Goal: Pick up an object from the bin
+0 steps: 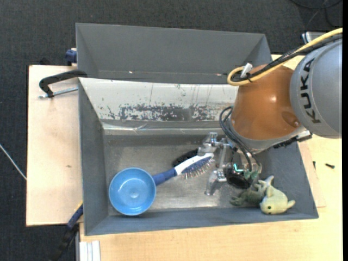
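Fingers (212, 185) of the gripper (215, 165) stood wide apart low over the bin's (89, 162) floor, gripping nothing, with the bristled end of one brush (196, 167) just beside them. One blue bowl (131, 191) lay to the left. Two soft toys, a green toy (246, 197) and a yellowish toy (276, 203), lay touching at the right.

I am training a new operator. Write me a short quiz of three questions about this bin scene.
1. True or false: the round blue bowl lies at the lower left of the bin.
2. Which thing is nearest the gripper? A the white-bristled brush; B the bowl; C the plush toy.
3. Are the gripper's fingers open or shut?
Key: 1 true; 2 A; 3 open.
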{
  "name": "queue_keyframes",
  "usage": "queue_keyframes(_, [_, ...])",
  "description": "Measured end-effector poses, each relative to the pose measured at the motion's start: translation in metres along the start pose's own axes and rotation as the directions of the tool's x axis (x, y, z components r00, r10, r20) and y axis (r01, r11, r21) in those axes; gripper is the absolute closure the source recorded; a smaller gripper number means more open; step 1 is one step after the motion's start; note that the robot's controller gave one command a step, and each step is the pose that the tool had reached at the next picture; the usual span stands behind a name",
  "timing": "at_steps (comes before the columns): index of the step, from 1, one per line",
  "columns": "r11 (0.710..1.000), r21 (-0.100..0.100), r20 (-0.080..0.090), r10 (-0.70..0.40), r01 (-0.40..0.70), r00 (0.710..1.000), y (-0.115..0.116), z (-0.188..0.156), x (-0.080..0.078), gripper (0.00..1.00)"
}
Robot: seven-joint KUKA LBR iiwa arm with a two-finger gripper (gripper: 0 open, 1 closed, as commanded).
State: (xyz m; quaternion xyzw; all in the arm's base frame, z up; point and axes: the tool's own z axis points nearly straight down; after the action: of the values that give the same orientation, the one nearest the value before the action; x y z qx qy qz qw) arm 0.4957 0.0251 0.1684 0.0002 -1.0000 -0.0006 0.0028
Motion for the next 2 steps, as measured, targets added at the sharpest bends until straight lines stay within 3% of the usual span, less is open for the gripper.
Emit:
queue_keyframes(1, [0.927,0.004,0.013,-0.374,0.374,0.927,0.013,0.095,-0.051,0.0])
queue_keyframes(2, [0.909,0.005,0.013,-0.418,0.418,0.908,0.013,0.066,-0.046,0.0])
